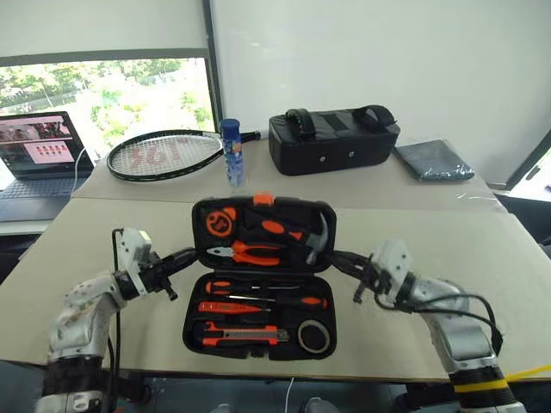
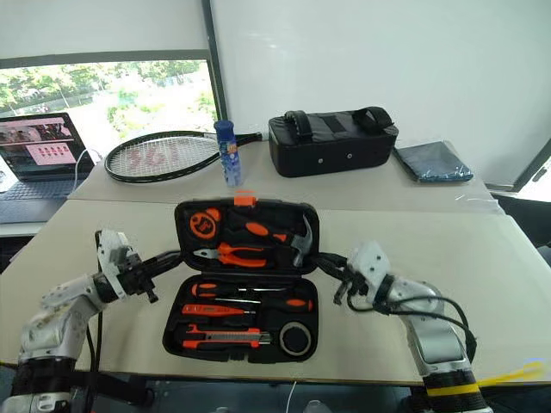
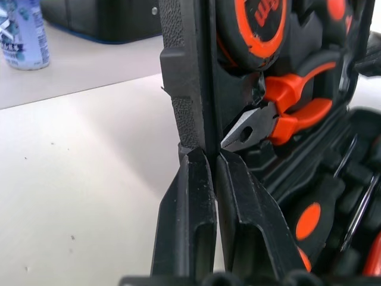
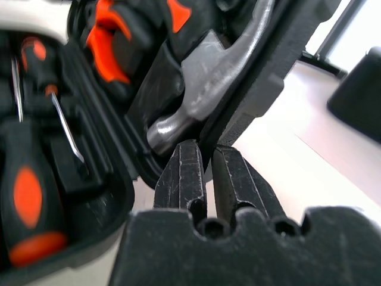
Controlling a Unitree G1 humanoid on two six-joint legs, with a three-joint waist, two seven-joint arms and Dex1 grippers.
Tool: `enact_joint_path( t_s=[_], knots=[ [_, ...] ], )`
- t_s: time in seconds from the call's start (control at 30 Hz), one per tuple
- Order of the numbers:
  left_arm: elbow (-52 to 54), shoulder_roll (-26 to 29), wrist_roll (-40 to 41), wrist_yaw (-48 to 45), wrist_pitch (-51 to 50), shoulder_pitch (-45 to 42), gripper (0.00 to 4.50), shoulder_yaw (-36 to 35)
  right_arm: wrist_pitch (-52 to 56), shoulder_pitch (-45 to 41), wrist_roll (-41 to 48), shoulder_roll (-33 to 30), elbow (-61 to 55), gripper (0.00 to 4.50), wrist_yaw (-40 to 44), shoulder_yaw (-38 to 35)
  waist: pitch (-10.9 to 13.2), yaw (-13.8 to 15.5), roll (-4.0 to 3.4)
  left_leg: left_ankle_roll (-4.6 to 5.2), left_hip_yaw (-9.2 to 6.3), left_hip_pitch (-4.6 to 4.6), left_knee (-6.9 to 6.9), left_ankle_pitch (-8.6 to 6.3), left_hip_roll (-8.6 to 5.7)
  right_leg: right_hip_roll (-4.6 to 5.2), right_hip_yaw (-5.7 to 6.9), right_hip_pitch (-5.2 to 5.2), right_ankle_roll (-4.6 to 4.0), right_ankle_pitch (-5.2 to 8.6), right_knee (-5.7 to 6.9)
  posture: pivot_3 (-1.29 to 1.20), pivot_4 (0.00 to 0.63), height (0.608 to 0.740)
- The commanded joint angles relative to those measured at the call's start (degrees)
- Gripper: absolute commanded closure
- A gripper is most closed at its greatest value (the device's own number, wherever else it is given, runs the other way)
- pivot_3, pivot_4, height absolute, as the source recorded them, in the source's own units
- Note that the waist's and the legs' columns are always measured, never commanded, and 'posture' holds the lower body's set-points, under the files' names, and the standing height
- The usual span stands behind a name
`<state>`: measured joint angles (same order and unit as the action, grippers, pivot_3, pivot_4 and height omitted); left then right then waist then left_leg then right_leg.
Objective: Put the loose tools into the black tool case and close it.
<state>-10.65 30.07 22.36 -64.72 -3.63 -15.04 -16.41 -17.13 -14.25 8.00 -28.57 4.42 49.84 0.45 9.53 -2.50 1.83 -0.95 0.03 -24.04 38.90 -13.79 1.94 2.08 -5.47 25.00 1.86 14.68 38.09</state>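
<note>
Beige counter (image 1: 448, 284) holds the black tool case (image 1: 262, 277), lid raised, tools slotted inside. Left hand (image 1: 184, 257) clenched on the lid's left edge, right hand (image 1: 343, 259) clenched on its right edge. Behind: racket (image 1: 164, 155), bottle (image 1: 232, 152), black bag (image 1: 334, 138), laptop (image 1: 39, 155), white wall, window.

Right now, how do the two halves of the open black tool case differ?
The lid half is tilted up off the table; the base half lies flat on it. The lid half holds the tape measure, pliers and hammer; the base half holds screwdrivers, a utility knife and a tape roll. Both are black moulded shells joined at the hinge.
</note>
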Motion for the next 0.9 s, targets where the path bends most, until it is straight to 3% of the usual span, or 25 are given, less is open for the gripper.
enact_joint_path(
  t_s=[0.03, 0.07, 0.13, 0.2, 0.3, 0.5, 0.77, 0.9],
  knots=[
    [0.9, -1.4, -1.5, -1.0, 12.2, 1.4, 4.48, 1.3, -18.0, -2.2, -4.7, -1.0, 3.5, 4.5, -0.9, 0.7, 0.0, 0.0, -0.01, 0.01, 0.02, 0.1, 0.0, 0.01, -0.02, 0.03, -0.02, -0.09, 0.01, 0.0, 0.01, 0.0, 0.15, 0.74],
    [0.6, -1.3, -2.1, -1.3, 14.7, 2.1, 4.48, 1.6, -19.1, -2.1, -3.7, -1.2, 4.0, 4.5, 0.5, 1.2, 0.0, 0.0, -0.01, 0.01, 0.01, 0.18, 0.0, 0.01, -0.01, 0.02, -0.01, -0.18, 0.01, 0.0, -0.01, 0.0, 0.15, 0.74],
    [0.2, -1.0, -2.9, -2.4, 18.6, 3.6, 3.76, 2.2, -23.3, -1.9, -4.1, -1.9, 4.9, 3.59, 1.0, 2.0, 0.0, 0.0, -0.01, 0.01, 0.01, 0.34, -0.02, 0.0, -0.01, 0.03, -0.01, -0.35, 0.02, 0.0, -0.03, 0.0, 0.15, 0.74],
    [-0.2, -0.4, -3.1, -2.9, 21.3, 4.3, 3.18, 2.6, -27.4, -1.9, -4.8, -2.8, 5.6, 3.07, 1.2, 2.9, 0.0, -0.1, -0.01, 0.01, 0.01, 0.58, -0.1, 0.0, 0.0, 0.03, 0.0, -0.59, 0.03, 0.01, -0.1, 0.0, 0.15, 0.74],
    [-0.7, 0.7, -3.3, -3.8, 25.4, 4.5, 1.91, 3.1, -33.4, -2.6, -7.2, -4.0, 6.7, 1.87, 0.0, 3.2, 0.0, -0.2, -0.01, 0.04, 0.01, 0.78, -0.14, -0.02, 0.01, 0.01, -0.01, -0.74, 0.03, 0.01, -0.11, 0.0, 0.15, 0.74],
    [-0.5, 5.2, -1.7, -7.1, 27.8, 6.9, 0.0, 2.4, -44.2, -2.3, -11.0, -8.9, 10.7, 0.02, -1.1, 4.3, 0.0, -0.3, -0.01, 0.04, 0.03, 0.84, -0.1, -0.02, 0.02, 0.0, -0.04, -0.77, 0.03, 0.01, -0.06, 0.0, 0.15, 0.74],
    [-2.9, 8.3, -1.4, -9.6, 32.9, 8.8, 0.0, 2.8, -52.4, -1.1, -14.0, -12.7, 12.0, 0.02, -4.6, 6.2, 0.0, -0.2, -0.01, 0.04, 0.05, 0.97, -0.1, -0.01, 0.02, 0.01, -0.05, -0.91, 0.02, 0.01, -0.07, 0.0, 0.15, 0.74],
    [-4.1, 12.1, 0.4, -10.8, 30.0, 11.8, 0.0, 0.3, -54.2, 1.8, -13.5, -16.8, 13.8, 0.02, -5.5, 6.5, 0.0, -0.2, -0.01, 0.05, 0.06, 1.07, -0.09, -0.01, 0.03, 0.01, -0.06, -1.0, 0.02, 0.02, -0.05, 0.0, 0.15, 0.74]
  ],
)
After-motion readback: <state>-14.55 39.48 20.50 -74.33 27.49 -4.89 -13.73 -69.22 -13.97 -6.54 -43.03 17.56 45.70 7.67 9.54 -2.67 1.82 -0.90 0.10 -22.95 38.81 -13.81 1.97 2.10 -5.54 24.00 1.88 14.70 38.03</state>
